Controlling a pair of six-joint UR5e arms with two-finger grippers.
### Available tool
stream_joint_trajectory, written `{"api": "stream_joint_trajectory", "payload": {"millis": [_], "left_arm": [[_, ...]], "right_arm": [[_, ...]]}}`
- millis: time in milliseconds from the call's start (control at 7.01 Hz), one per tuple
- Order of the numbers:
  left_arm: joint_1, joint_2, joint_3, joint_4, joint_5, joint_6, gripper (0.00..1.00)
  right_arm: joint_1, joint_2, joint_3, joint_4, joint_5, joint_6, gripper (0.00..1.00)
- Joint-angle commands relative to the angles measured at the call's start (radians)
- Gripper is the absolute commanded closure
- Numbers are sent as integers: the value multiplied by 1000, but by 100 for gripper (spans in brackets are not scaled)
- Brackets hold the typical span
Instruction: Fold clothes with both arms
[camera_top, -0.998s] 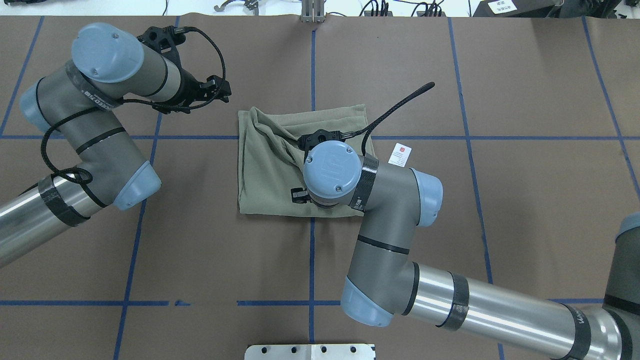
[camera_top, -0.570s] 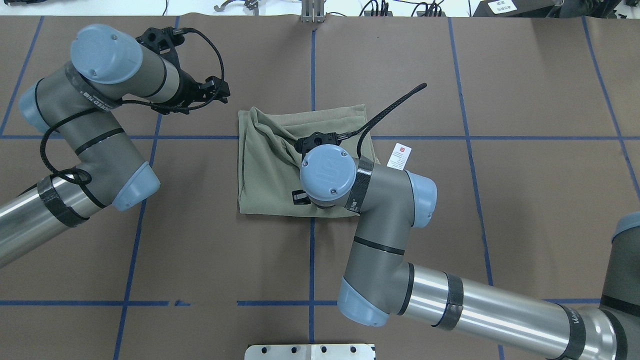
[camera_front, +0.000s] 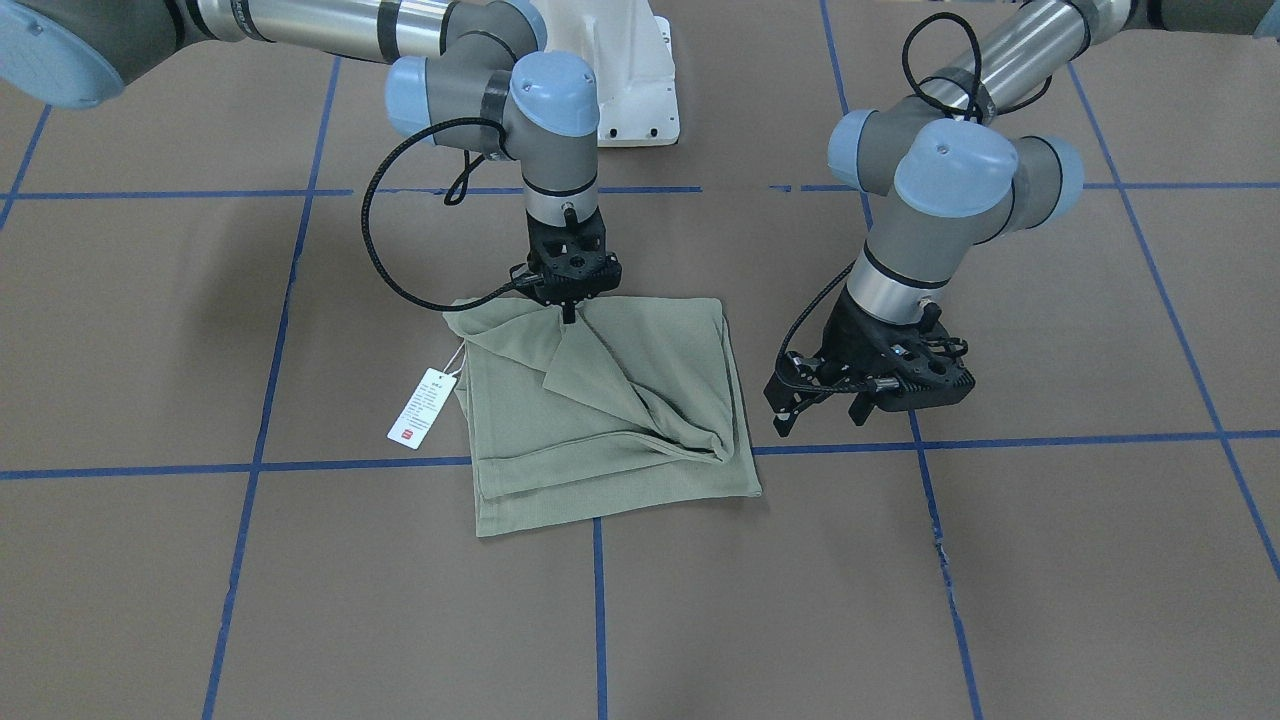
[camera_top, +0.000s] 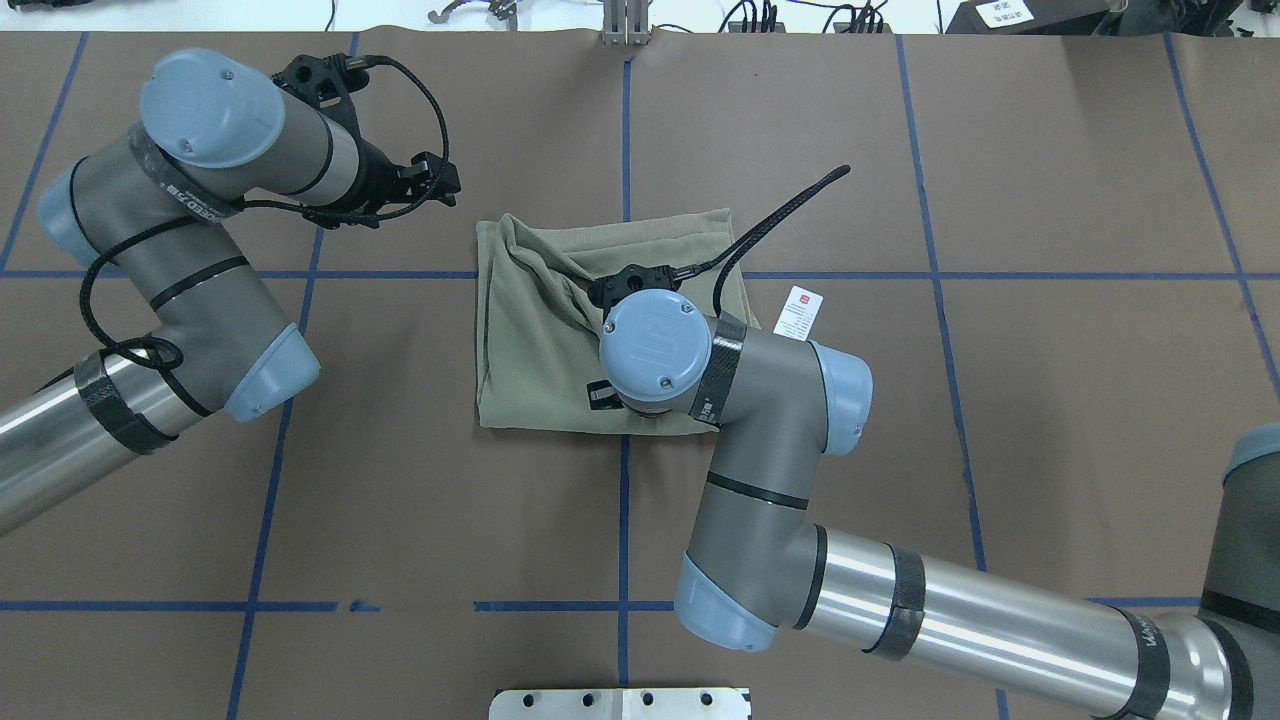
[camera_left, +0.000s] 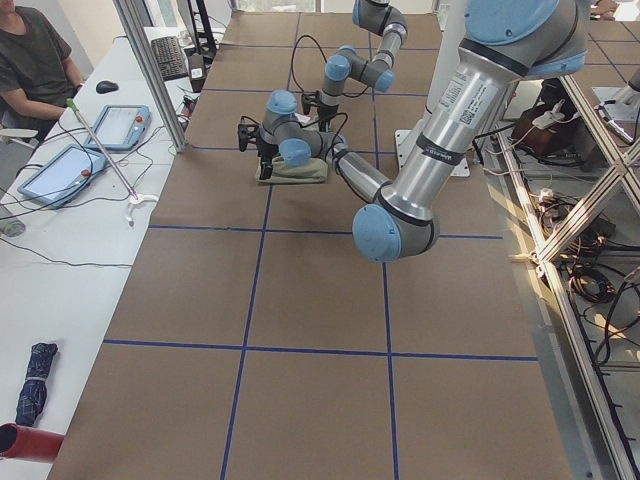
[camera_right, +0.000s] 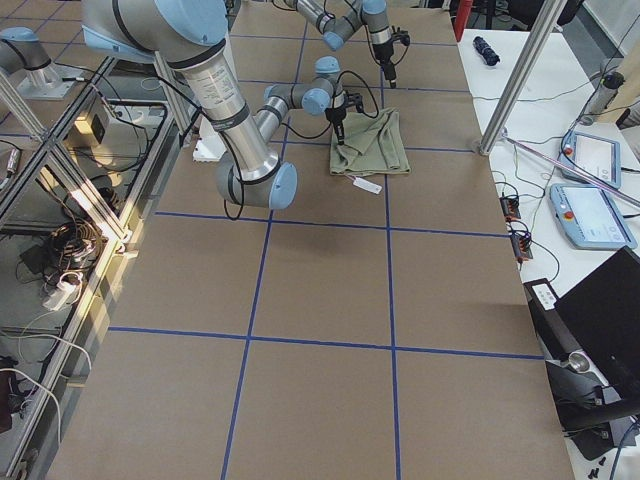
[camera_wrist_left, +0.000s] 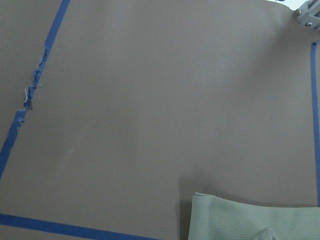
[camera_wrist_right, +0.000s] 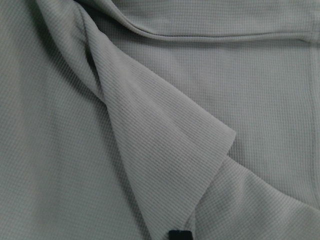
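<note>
The sage-green shirt (camera_front: 620, 420) lies folded into a rough rectangle at the table's middle, with its white hang tag (camera_front: 422, 405) beside it on a string. My right gripper (camera_front: 570, 312) points straight down at the shirt's robot-side edge, shut on a raised fold of the cloth. In the right wrist view that fold (camera_wrist_right: 165, 150) runs down to one black fingertip (camera_wrist_right: 179, 234). From overhead the right wrist hides the grip on the shirt (camera_top: 530, 320). My left gripper (camera_front: 820, 415) hangs open and holds nothing, just off the shirt's side. The left wrist view catches only a shirt corner (camera_wrist_left: 250, 217).
Brown table cover with blue tape lines (camera_top: 624, 150). The white pedestal base (camera_front: 640, 80) stands at the robot side. A side table holds tablets (camera_left: 55, 170) and a person (camera_left: 35, 55) sits beyond it. A black cable (camera_top: 790, 210) loops above the shirt.
The right arm has stayed almost in place over the shirt. The left arm has barely moved.
</note>
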Motion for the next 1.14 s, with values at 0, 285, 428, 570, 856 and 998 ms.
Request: {"api": "stream_joint_trajectory", "payload": {"millis": [0, 285, 428, 570, 856, 998], "left_arm": [[0, 0, -2, 0, 0, -2, 0], [2, -2, -6, 2, 0, -2, 0], [2, -3, -6, 2, 0, -2, 0], [2, -6, -6, 2, 0, -3, 0], [2, -5, -6, 2, 0, -5, 0], [0, 0, -5, 0, 0, 0, 1]], "right_arm": [[0, -5, 0, -2, -6, -9, 100], [38, -5, 9, -2, 6, -16, 100], [69, -8, 9, 3, 14, -38, 100], [104, -12, 8, 5, 25, -73, 100], [89, -17, 11, 5, 26, -82, 77], [65, -9, 11, 2, 25, -84, 64]]}}
